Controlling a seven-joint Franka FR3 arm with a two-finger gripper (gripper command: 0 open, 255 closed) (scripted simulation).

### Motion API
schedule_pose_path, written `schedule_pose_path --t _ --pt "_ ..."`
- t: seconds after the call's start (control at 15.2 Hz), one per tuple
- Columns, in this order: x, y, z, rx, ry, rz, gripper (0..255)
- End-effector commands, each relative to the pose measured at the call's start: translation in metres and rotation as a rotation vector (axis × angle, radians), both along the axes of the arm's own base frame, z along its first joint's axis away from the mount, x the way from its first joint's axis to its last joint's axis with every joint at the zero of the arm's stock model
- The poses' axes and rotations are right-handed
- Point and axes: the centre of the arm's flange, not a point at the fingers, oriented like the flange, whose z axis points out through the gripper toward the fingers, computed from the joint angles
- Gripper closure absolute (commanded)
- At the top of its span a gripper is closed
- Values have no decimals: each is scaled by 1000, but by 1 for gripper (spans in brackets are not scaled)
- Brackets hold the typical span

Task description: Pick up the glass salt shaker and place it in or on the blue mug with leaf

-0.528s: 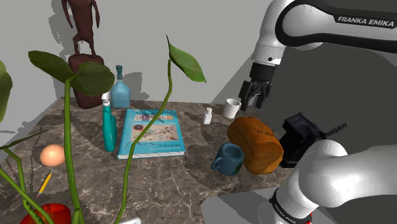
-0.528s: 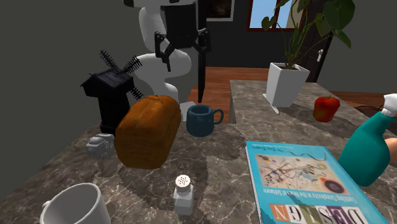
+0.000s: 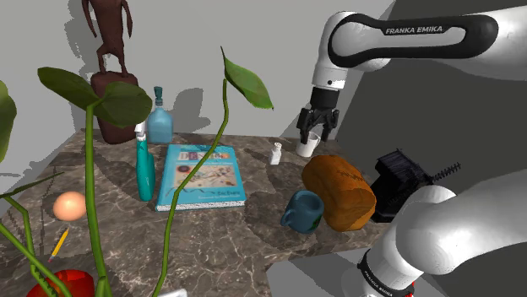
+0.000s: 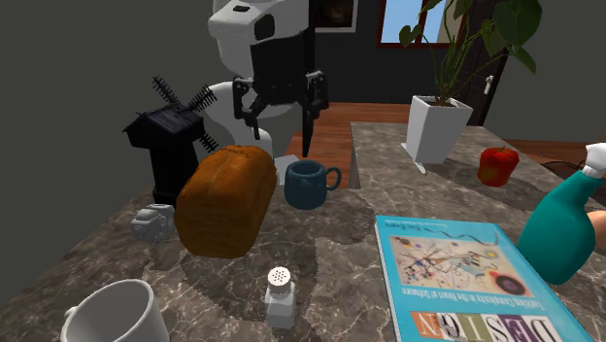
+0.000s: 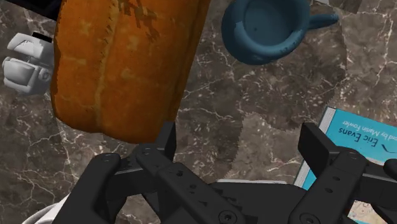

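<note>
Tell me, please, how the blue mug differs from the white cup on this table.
The blue mug is dark teal-blue, while the white cup is plain white. The blue mug stands by the end of the bread loaf nearer the robot's stand; the white cup stands past the loaf's other end, near the salt shaker. Both stand upright, mouths up, on the marble table.

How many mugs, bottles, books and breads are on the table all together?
Mugs: 2, the blue mug and the white mug
Bottles: 2, the teal sprayer and the blue bottle
Books: 1, the book
Breads: 1, the loaf
Total: 6
</note>
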Motion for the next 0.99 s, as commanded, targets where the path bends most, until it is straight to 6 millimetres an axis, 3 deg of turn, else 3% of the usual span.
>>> schedule_pose_path --t 0.0,0.92 --pt "26 -9 -13 -1 14 -14 0" --pt "181 -84 -110 -3 110 -108 0"
